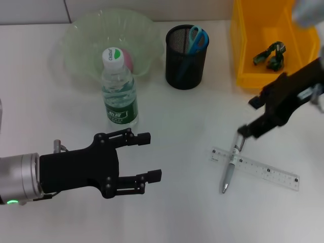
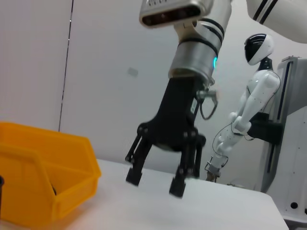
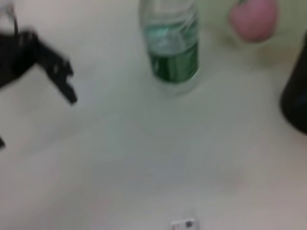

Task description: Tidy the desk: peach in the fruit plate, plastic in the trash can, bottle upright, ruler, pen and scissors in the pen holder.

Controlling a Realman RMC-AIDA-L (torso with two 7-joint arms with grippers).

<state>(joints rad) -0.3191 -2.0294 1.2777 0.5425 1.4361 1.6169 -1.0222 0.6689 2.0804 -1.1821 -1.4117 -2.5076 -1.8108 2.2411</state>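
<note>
While right gripper (image 1: 242, 137) hovers open above pen (image 1: 231, 169) near right edge, ruler (image 1: 255, 168) remains; peach (image 1: 127, 60), bottle (image 1: 118, 87), scissors (image 1: 194, 40) done; left gripper (image 1: 148, 156) open, empty.

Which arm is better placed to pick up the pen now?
Likely the right. The right gripper is already right above the top end of the pen, which lies across the ruler. The left gripper hangs open near the bottle, farther away.

The right gripper (image 1: 242, 137) hovers above the pen (image 1: 231, 169) lying across the ruler (image 1: 255, 168); the left gripper (image 1: 152, 157) gapes near the upright bottle (image 1: 119, 88).
</note>
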